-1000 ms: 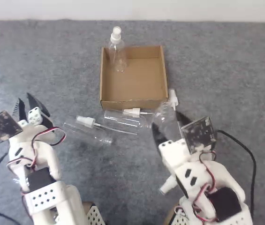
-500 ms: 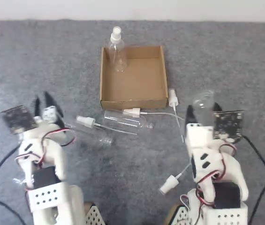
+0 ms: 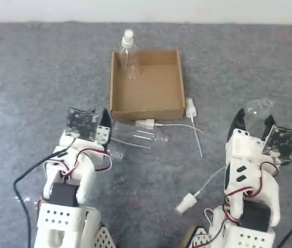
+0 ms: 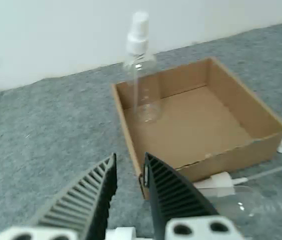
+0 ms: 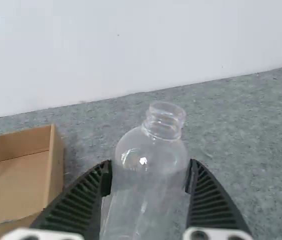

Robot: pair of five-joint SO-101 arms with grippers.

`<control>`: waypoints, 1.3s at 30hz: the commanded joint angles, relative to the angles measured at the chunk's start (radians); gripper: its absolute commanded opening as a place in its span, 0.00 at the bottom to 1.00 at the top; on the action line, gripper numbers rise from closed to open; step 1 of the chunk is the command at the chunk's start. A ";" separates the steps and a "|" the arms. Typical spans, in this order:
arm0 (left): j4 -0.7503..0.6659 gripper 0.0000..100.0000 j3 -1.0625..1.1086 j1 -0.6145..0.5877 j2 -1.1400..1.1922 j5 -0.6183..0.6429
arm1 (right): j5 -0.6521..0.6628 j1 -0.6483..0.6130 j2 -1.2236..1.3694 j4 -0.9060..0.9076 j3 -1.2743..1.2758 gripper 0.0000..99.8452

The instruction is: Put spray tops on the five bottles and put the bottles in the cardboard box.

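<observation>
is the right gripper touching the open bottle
Touching. The right wrist view shows the right gripper with both fingers pressed against the sides of the open bottle, with no gap on either side.

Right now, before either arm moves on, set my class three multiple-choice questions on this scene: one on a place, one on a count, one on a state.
1. Where is the capped bottle?
A. Standing in a far corner of the cardboard box
B. Standing outside the box, to its right
C. Lying in front of the box

2. How many bottles are in the box?
A. None
B. One
C. Three

3. The held bottle in the right arm's jaws is:
A. fitted with a spray top
B. open-necked, with no top
C. lying flat in the box

Answers:
1 A: the high view shows it upright inside the box's far corner.
2 B: the capped bottle alone stands there.
3 B: the right wrist view shows its bare threaded neck.
</observation>
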 commanded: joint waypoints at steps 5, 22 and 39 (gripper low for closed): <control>0.221 0.08 -0.219 0.140 -0.006 -0.023 | -0.021 0.065 -0.012 -0.099 0.049 0.10; 0.499 0.16 -0.294 0.609 -0.005 -0.089 | -0.058 0.173 -0.012 -0.108 0.044 0.10; 0.347 0.19 -0.409 0.895 0.663 0.106 | -0.052 0.173 -0.012 -0.122 0.044 0.10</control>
